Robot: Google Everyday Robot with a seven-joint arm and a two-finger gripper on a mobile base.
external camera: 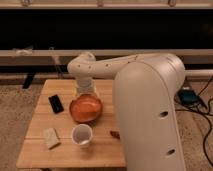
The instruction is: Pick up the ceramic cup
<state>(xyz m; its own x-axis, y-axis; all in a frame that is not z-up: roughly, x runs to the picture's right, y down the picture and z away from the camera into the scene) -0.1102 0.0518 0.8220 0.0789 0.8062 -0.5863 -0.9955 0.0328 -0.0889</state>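
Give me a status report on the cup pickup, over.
Status: gripper at far edge of orange bowl, not touching the cup. Then ceramic cup upright, free, near the table's front. Bowl sits between gripper and cup.

We see our arm (150, 110) as a broad white shell filling the right side, well to the right of the gripper and nearer the camera. From it a slimmer link (117, 64) reaches left to a rounded wrist joint (81, 67) just above the gripper. The gripper (85, 91) hangs below that joint, pointing down, at the arm's far left end.
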